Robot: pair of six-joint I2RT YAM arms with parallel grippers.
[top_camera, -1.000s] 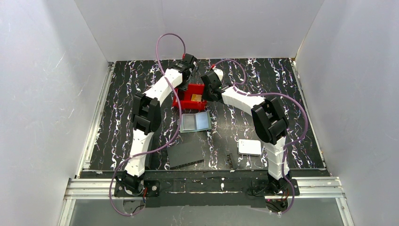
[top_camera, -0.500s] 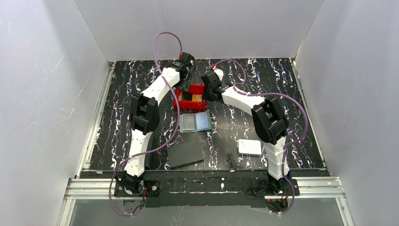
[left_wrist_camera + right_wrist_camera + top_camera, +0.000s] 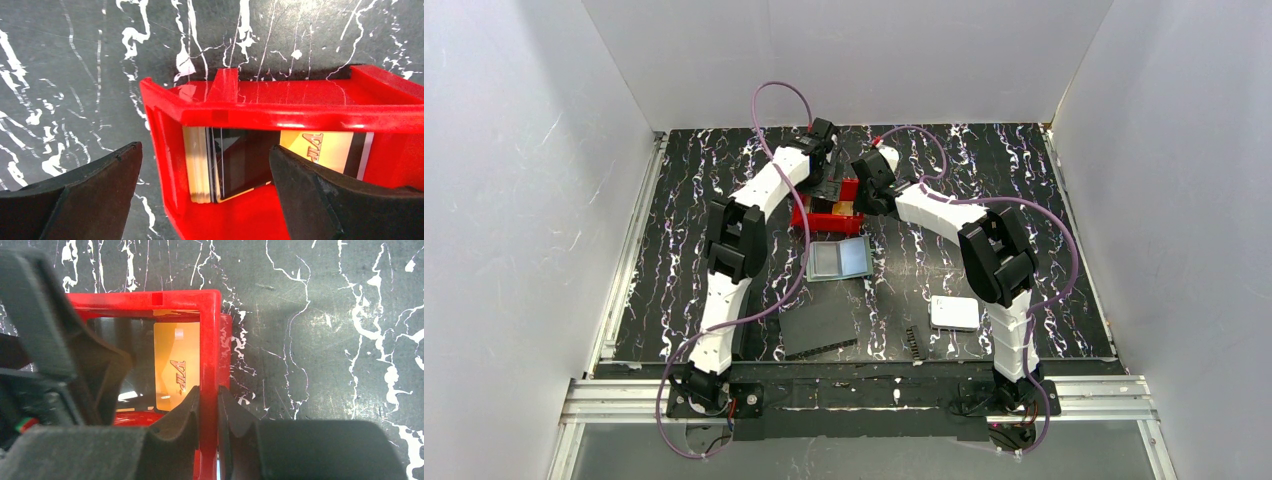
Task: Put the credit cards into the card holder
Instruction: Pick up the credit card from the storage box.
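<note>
- left gripper (image 3: 205, 155) — spread wide, released — hangs over the red bin (image 3: 280, 112) holding the cards (image 3: 327, 149)
- right gripper (image 3: 209, 397) clenches the red bin's wall
- card holder (image 3: 838, 259) lies open at the bin's 6 o'clock

Plain white walls (image 3: 514, 200) on 3 sides; black tabletop (image 3: 1074, 250) w/ white marbling; aluminium rail (image 3: 1104, 395) along near edge.

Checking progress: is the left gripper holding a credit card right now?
No, the left gripper is wide open, and the credit cards sit in the red bin.
</note>
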